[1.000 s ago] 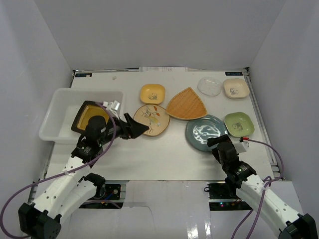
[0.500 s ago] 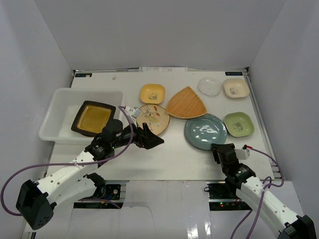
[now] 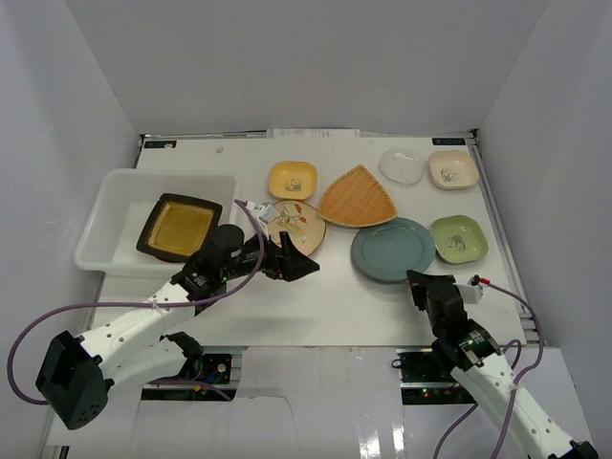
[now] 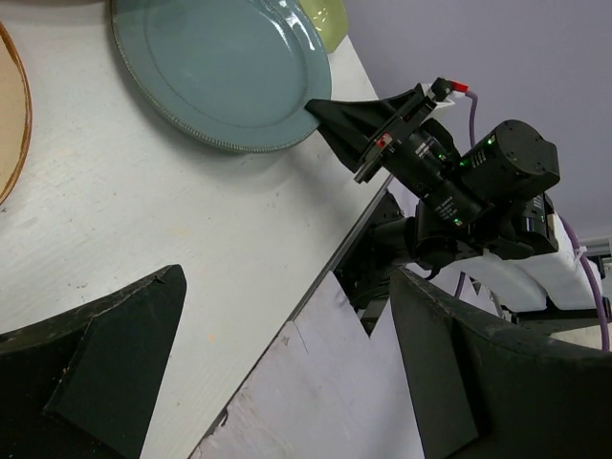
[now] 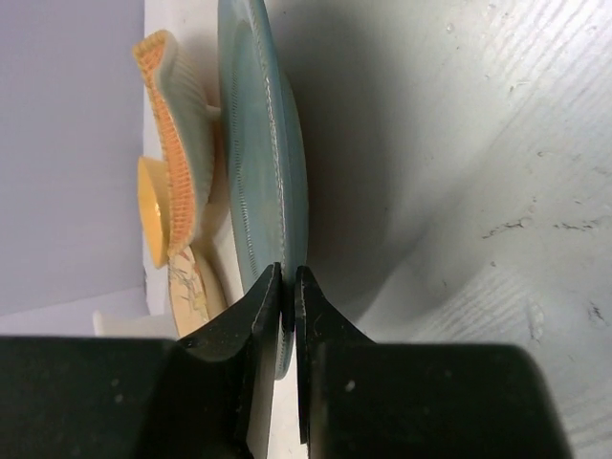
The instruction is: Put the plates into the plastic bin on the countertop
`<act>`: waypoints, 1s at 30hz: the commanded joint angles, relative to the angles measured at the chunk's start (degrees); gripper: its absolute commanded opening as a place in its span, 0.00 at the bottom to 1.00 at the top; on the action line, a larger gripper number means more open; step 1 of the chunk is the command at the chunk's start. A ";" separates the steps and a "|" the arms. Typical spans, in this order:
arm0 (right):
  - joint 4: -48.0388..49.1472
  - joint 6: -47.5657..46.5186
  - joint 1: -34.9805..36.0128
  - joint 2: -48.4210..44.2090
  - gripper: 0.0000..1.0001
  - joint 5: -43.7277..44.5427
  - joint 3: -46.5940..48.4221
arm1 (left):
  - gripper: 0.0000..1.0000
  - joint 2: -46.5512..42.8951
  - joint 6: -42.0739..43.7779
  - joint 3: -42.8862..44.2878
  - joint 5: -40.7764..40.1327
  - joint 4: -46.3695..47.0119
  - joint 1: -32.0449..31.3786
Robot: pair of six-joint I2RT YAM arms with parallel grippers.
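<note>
The plastic bin (image 3: pixel 107 201) stands at the left of the countertop (image 3: pixel 316 306) with the dark square plate (image 3: pixel 179 227) lying in it. My left gripper (image 3: pixel 304 266) (image 4: pixel 287 368) hangs open and empty over the countertop, just in front of the floral cream plate (image 3: pixel 298 222). At the near rim of the teal plate (image 3: pixel 390 251) (image 4: pixel 220 67) (image 5: pixel 256 182), my right gripper (image 3: pixel 419 281) (image 5: pixel 289 282) (image 4: pixel 325 110) is shut on that rim. Behind lie the yellow plate (image 3: pixel 293 179), orange fan-shaped plate (image 3: pixel 357 197) (image 5: pixel 177 115), clear plate (image 3: pixel 402 165), cream plate (image 3: pixel 452 168) and green plate (image 3: pixel 459 238).
White walls enclose the countertop on three sides. The countertop's near edge (image 4: pixel 359 234) runs just in front of both grippers, with the arm bases below it.
My left arm has swung right, away from the bin, leaving the dark square plate inside. The right gripper has stayed at the teal plate's near rim and closed on it.
</note>
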 commanded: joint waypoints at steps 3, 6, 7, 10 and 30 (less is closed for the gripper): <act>-17.87 -9.49 -0.03 -3.45 0.08 -2.49 4.90 | 0.98 1.31 -0.23 4.53 -2.33 0.82 -0.34; -19.63 -14.94 -0.02 -2.93 0.08 -3.37 10.52 | 0.98 4.02 -0.31 6.03 -2.68 0.82 -0.34; -19.81 -17.30 -0.03 -2.40 0.08 -4.34 13.14 | 0.98 4.91 -0.40 7.08 -2.42 0.56 -0.34; -18.06 -21.45 0.06 -1.70 0.08 -7.50 16.15 | 0.98 8.41 -0.23 9.10 -3.11 -1.19 -0.34; -0.13 -29.37 0.06 4.72 0.08 -30.00 25.91 | 0.98 20.37 -7.51 -0.03 -2.50 4.33 -0.25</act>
